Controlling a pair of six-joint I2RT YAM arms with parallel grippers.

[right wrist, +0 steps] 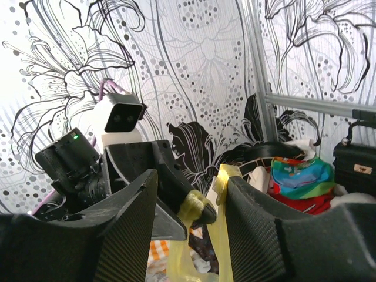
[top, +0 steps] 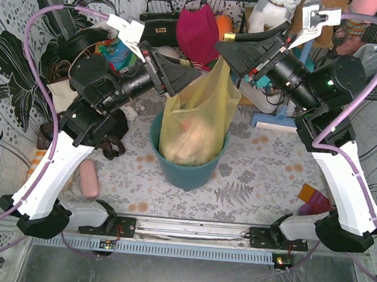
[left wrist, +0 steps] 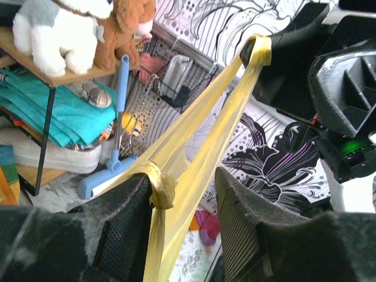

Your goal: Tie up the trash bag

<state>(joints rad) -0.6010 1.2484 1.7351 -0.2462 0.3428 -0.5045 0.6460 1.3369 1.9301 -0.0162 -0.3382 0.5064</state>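
Floral tabletop [top: 265, 166], thin yellow trash bag [top: 196, 122] stretched between left end effector [left wrist: 183, 182] and right end effector [right wrist: 191, 179], both spread

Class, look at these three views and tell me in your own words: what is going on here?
Two robot arms are working on the trash bag, which sits in the teal bin on the table. The left gripper and right gripper meet above it, jaws apart, each with a strand of the bag's top hooked round a finger. The plastic is pulled taut between them; no finished knot shows yet.
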